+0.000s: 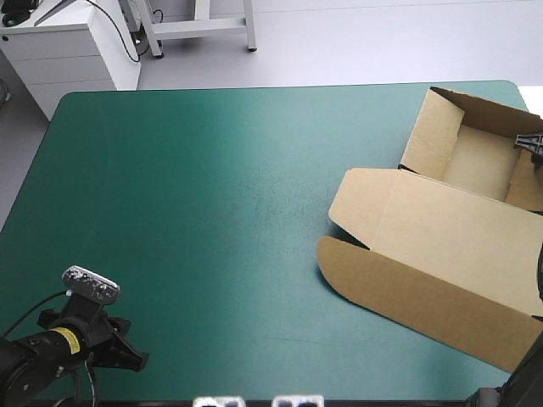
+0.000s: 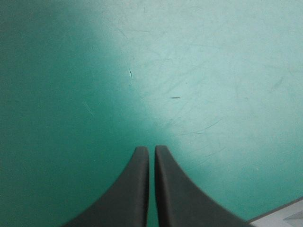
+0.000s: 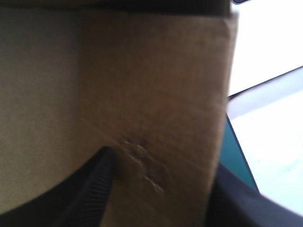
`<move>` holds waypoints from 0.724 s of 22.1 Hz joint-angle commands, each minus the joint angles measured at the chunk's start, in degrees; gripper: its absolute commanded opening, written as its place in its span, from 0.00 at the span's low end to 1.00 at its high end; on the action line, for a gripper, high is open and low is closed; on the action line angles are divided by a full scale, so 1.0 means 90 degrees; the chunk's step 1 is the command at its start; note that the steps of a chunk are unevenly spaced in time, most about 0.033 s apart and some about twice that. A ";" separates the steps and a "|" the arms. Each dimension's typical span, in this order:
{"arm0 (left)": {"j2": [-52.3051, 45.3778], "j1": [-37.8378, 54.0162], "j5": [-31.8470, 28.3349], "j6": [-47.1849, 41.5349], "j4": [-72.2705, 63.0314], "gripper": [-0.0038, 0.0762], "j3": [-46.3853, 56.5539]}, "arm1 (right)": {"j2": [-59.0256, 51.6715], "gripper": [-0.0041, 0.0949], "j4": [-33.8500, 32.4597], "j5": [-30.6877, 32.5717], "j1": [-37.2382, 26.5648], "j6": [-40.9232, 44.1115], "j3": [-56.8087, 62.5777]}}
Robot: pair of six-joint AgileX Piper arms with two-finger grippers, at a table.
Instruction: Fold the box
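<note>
The brown box [image 1: 441, 237] lies at the table's right side as an open tray [image 1: 475, 161] with raised walls and its lid flat toward the front. My right gripper [image 1: 530, 144] is at the tray's right wall. In the right wrist view this gripper [image 3: 161, 165] is open: one black finger [image 3: 94, 184] rests against the wall's inner face, the other is outside past the wall's edge, and the creased board [image 3: 151, 94] fills the gap. My left gripper [image 1: 127, 354] hovers near the front left corner, shut [image 2: 151, 150] over bare cover, far from the box.
The teal-green cover [image 1: 212, 212] stretches from the box to the table's left edge. The box reaches close to the table's right edge, where a sliver of cover [image 3: 236, 156] shows beside the wall. A white cabinet [image 1: 68, 51] stands beyond the far left corner.
</note>
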 commanded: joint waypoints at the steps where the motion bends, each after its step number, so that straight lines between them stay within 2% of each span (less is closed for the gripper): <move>1: 0.0024 -0.0007 -0.0238 -0.0053 -0.0036 0.07 -0.0160 | -0.0386 0.86 -0.0188 -0.0252 -0.0053 0.0134 -0.0211; 2: 0.0024 -0.0007 -0.0238 -0.0053 -0.0036 0.07 -0.0160 | -0.0397 0.89 -0.0203 -0.0252 -0.0053 0.0134 -0.0211; 5: 0.0024 -0.0007 -0.0229 -0.0053 -0.0036 0.07 -0.0160 | -0.0510 0.89 -0.0141 -0.0228 -0.0053 0.0121 -0.0248; 9: 0.0024 -0.0007 -0.0229 -0.0053 -0.0036 0.07 -0.0160 | -0.0979 0.80 0.0178 -0.0215 -0.0041 0.0086 -0.0258; 11: 0.0024 -0.0007 -0.0229 -0.0053 -0.0036 0.07 -0.0160 | -0.1334 0.67 0.0894 -0.0215 -0.0041 -0.0225 -0.0258; 14: 0.0024 -0.0007 -0.0229 -0.0053 -0.0063 0.07 -0.0160 | -0.1866 0.34 0.2344 -0.0181 -0.0041 -0.0870 -0.0258; 16: 0.0024 -0.0007 -0.0229 -0.0053 -0.0061 0.07 -0.0160 | -0.2070 0.17 0.2923 -0.0057 -0.0019 -0.1263 -0.0258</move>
